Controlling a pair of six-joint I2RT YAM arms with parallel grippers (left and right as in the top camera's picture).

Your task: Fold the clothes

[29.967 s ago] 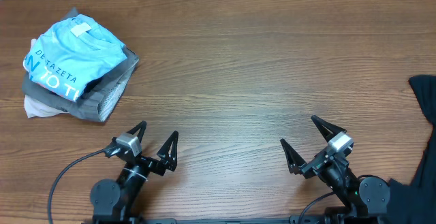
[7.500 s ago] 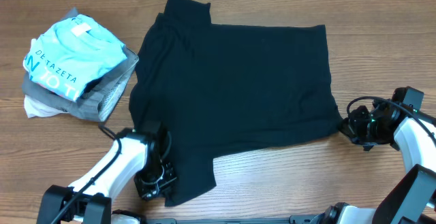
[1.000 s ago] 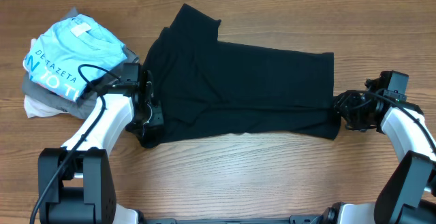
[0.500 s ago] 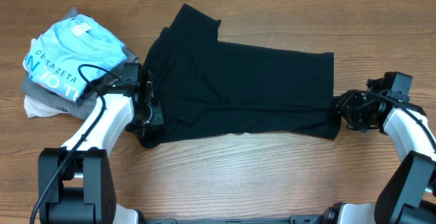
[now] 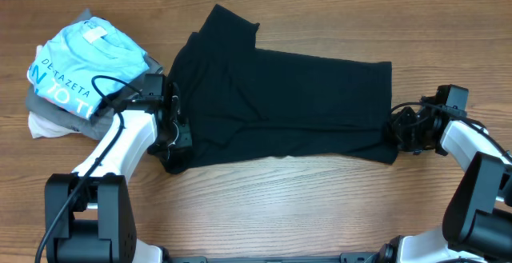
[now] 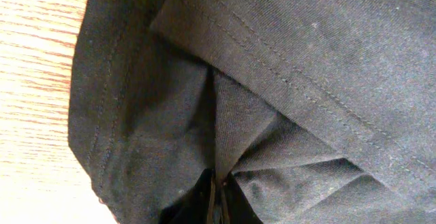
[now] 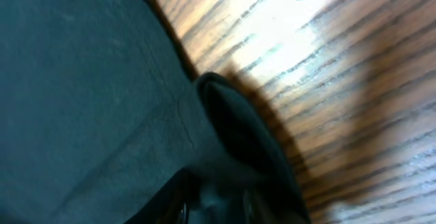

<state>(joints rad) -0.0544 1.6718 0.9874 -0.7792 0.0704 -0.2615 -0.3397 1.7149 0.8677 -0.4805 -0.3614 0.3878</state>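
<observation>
Overhead: shows the black shirt [image 5: 280,103] across the middle of the frame on the wooden table [image 5: 320,215], folded into a wide band, with one sleeve pointing to the upper left. Finds the left gripper [image 5: 172,145] at the shirt's lower left corner, closed on the cloth, and the right gripper [image 5: 398,129] at the shirt's right edge, touching it. Places a stack of folded clothes [image 5: 84,75], light blue on top, in the upper left, just left of the shirt.

Left wrist: fills almost wholly with black shirt [image 6: 286,67] and leaves a strip of table [image 6: 34,81] along the left. Shows stitched hems running diagonally, and the left gripper [image 6: 218,197] at bottom centre, fingers pressed together on a pinch of puckered cloth.

Right wrist: shows the shirt [image 7: 82,81] over the left half and bright table [image 7: 340,60] at the upper right. Has the right gripper [image 7: 218,115] near centre, one dark finger [image 7: 238,142] along the shirt's edge, closing on the hem
</observation>
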